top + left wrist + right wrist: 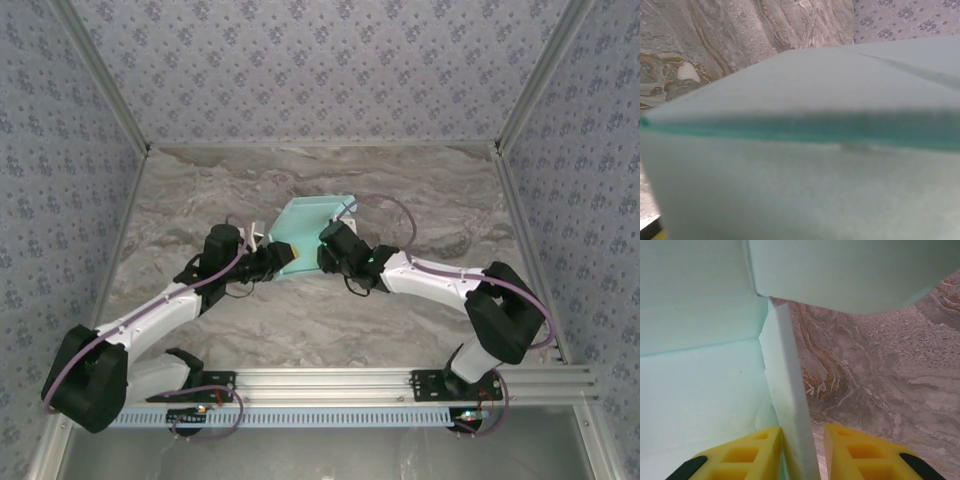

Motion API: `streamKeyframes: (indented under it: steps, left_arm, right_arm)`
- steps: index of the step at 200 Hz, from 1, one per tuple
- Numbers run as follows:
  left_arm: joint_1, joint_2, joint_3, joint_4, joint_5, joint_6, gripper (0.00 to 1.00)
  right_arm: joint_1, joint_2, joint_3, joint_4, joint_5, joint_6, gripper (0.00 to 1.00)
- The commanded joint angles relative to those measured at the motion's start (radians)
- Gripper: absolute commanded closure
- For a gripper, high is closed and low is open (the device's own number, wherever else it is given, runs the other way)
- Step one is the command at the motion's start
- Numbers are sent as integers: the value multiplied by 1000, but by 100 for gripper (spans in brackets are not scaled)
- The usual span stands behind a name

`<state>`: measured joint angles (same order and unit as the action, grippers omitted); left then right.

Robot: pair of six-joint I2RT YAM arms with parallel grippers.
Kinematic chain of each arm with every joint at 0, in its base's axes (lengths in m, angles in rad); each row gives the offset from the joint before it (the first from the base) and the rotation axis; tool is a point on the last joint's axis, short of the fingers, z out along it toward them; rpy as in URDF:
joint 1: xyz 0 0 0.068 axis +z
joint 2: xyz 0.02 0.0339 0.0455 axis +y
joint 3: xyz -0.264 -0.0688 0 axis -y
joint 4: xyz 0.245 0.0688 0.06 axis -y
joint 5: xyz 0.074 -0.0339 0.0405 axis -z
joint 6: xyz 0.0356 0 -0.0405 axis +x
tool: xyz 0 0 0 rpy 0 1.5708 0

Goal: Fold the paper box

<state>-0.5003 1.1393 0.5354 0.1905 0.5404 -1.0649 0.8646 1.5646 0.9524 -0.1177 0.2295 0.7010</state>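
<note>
Top external view: the paper box [312, 222] lies near the middle of the marbled table [430, 190], a pale aqua sheet partly folded, with both arms reaching in to it from the near side. The left gripper [287, 256] meets the box at its near left edge, and the right gripper [329, 240] meets it at the near right edge. From the right wrist, the yellow fingers [742, 455] stand either side of a thin upright flap of the box [700, 390]. The left finger lies against the flap and a sliver of table shows between the flap and the other finger, so the jaws are parted around the card rather than pinched on it. From the left wrist, the box [805, 185] sits blurred and very close to the lens, a darker teal fold line running across it. The left gripper is not yet closed on the card.
</note>
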Motion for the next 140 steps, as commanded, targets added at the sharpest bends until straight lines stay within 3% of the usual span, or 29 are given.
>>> streamKeyframes:
  steps: [1, 28, 74, 140]
  left_arm:
    - [-1, -3, -1, 63, -27, 23, 55]
    - [-1, 16, 14, 23, -15, 61, 56]
    - [-5, 34, 26, -25, -10, 116, 56]
    - [-11, 16, 37, -97, -42, 164, 57]
  right_arm:
    - [-20, -25, -53, 35, -33, -19, 70]
    - [-26, -23, -27, -17, -44, -63, 72]
    - [1, 53, 93, -143, 5, -156, 64]
    - [-29, 36, 108, -140, -53, -166, 57]
